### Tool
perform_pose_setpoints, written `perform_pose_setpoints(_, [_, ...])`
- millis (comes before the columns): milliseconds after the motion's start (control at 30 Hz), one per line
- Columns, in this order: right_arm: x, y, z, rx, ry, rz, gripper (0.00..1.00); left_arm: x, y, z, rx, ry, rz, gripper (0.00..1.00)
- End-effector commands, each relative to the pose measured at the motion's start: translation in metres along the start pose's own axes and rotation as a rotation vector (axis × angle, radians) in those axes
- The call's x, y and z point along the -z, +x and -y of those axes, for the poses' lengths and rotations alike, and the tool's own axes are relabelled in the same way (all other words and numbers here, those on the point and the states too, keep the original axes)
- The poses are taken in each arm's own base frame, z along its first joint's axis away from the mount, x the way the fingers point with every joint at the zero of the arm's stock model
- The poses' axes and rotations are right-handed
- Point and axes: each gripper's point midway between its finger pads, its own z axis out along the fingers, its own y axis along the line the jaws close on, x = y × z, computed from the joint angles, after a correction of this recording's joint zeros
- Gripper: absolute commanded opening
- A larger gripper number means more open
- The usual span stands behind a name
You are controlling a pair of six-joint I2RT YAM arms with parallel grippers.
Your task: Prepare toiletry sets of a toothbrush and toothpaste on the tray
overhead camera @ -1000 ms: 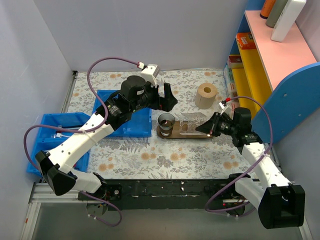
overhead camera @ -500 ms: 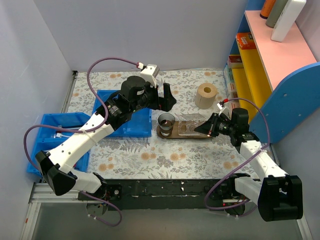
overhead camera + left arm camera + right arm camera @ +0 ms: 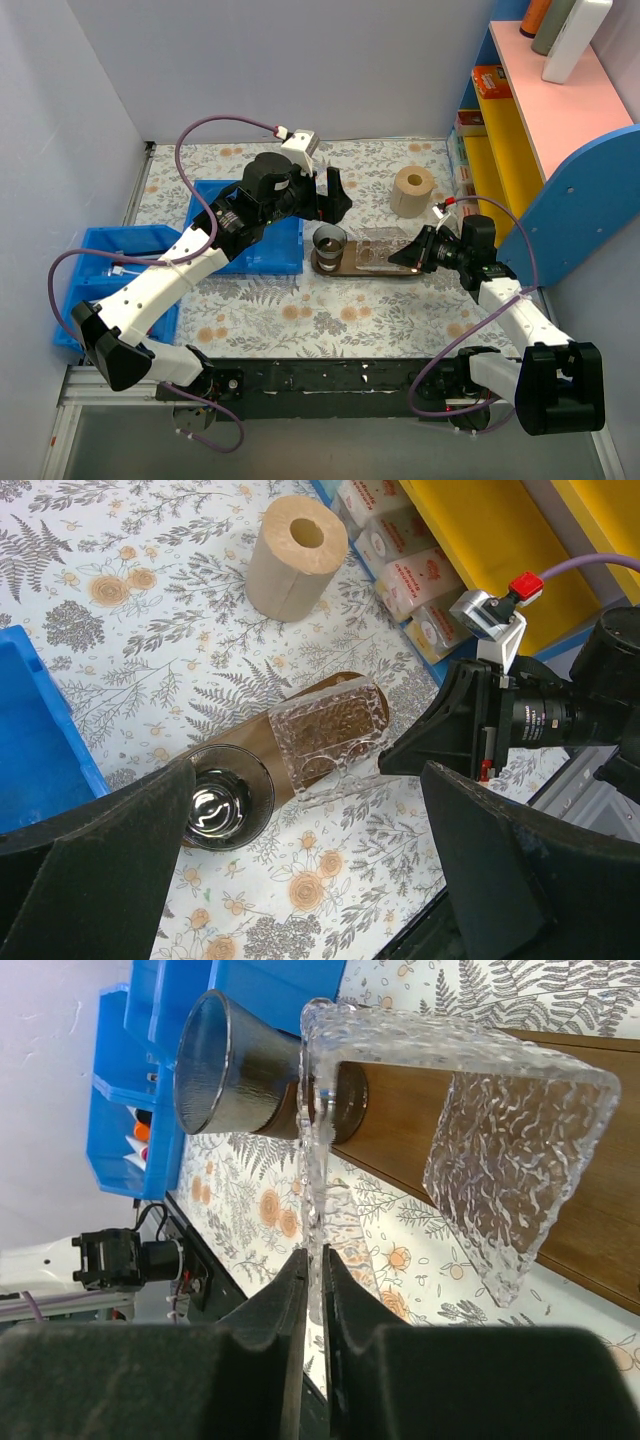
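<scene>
Left gripper (image 3: 328, 200) hangs with its jaws spread wide, above the table just beyond the far side of the tray's left end. The tray (image 3: 350, 267) lies mid-table, right of a blue bin (image 3: 262, 252). It carries a dark cup (image 3: 331, 243) on its left end and a clear textured cup (image 3: 376, 248) further right. At the tray's right end, the right gripper (image 3: 397, 262) has its fingers nearly together on either side of the clear cup's wall. I cannot tell whether they press it.
</scene>
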Motion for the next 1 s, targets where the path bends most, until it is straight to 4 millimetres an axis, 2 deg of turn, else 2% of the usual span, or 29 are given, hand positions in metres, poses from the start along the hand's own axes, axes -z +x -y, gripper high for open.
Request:
perform_pose_setpoints(0, [-0.001,-0.002,0.013,-0.014,0.064,-0.001,0.20,0.006,-0.004,-0.004,-0.014,-0.013,0.019,0.98])
perform_pose_setpoints(433, [0.001,-0.011,0.032,0.026,0.176,0.018,0.29,0.004,0.000,-0.005,-0.020,-0.014,0.011,0.98])
perform_pose_setpoints(467, [0.001,-0.012,0.035,0.030,0.191,0.017,0.34,0.003,0.001,-0.006,-0.022,-0.015,0.008,0.98])
perform_pose_setpoints(567, [0.002,-0.016,0.045,0.059,0.243,0.020,0.37,0.003,0.002,-0.008,-0.025,-0.022,0.009,0.98])
perform_pose_setpoints(800, [0.000,-0.024,0.055,0.091,0.287,0.015,0.40,0.002,0.003,-0.007,-0.025,-0.015,0.009,0.98])
perform_pose_setpoints(967, [0.003,-0.034,0.059,0.121,0.334,0.036,0.59,0.000,0.006,-0.012,-0.040,-0.032,0.011,0.98])
